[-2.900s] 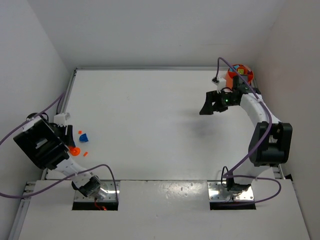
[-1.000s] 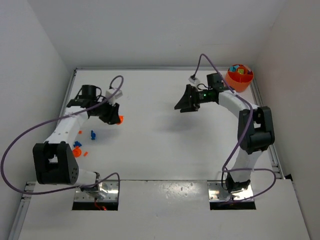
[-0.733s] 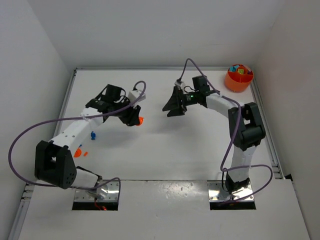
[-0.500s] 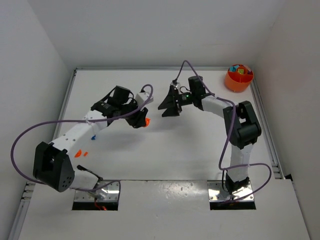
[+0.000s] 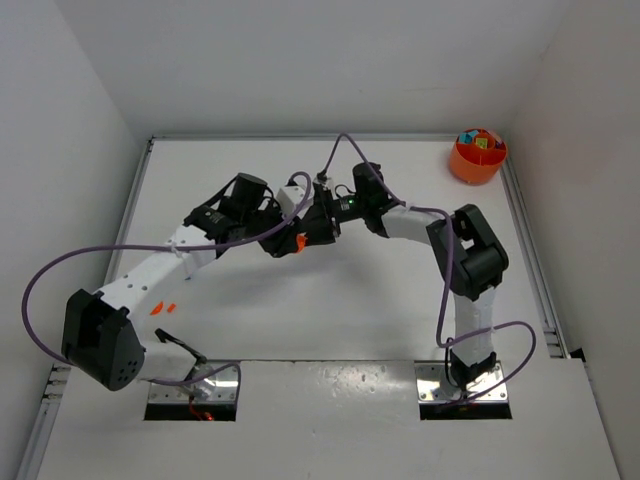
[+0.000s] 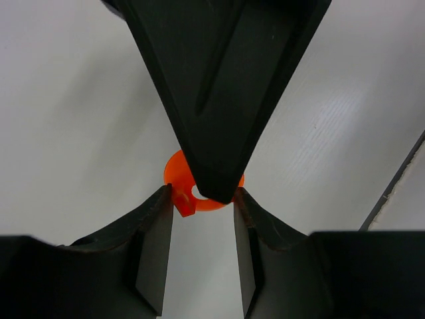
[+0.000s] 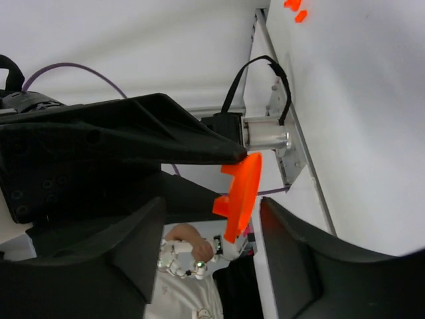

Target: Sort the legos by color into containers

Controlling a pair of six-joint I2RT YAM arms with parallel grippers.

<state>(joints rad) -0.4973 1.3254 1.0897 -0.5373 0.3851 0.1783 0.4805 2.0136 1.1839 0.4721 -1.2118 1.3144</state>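
Left gripper pinches a round orange lego, well left of the orange tub. Right gripper, on the lego's tub side, straddles it, fingers apart, no contact visible.

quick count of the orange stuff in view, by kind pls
orange tub: 1
flat round orange piece: 1
small loose orange pieces: 2
total: 4
The bricks inside the tub are too small to count.
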